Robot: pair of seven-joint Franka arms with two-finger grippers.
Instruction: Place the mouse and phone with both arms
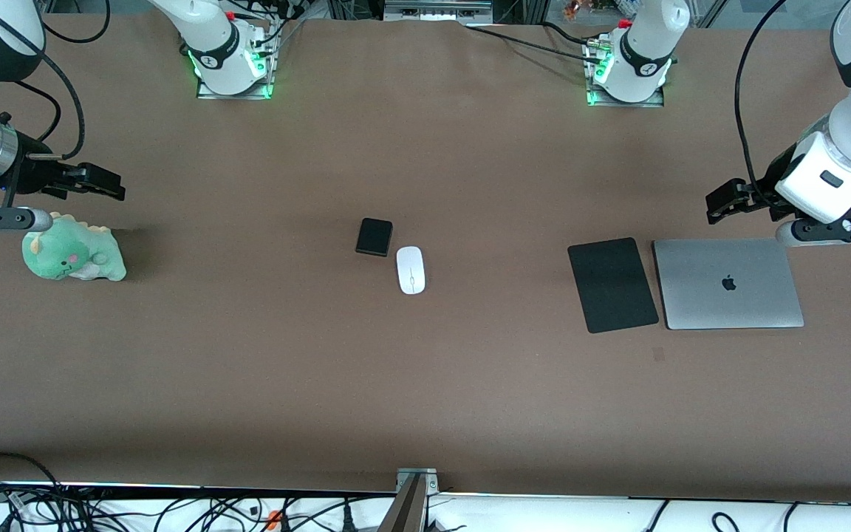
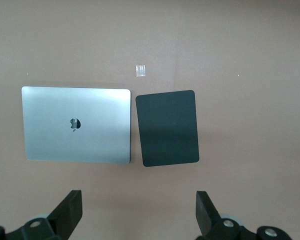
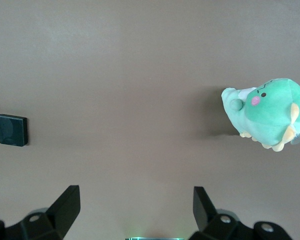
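Observation:
The white mouse lies at the table's middle. The small black phone lies right beside it, slightly farther from the front camera, and also shows in the right wrist view. My left gripper hangs open and empty at the left arm's end of the table, over bare table beside the laptop; its view shows the jaws wide apart. My right gripper hangs open and empty at the right arm's end, over the table by the plush toy; its view shows the jaws wide apart.
A large flat black mouse pad lies beside a closed silver laptop at the left arm's end. A green plush toy sits at the right arm's end. A small tape mark is near the pad.

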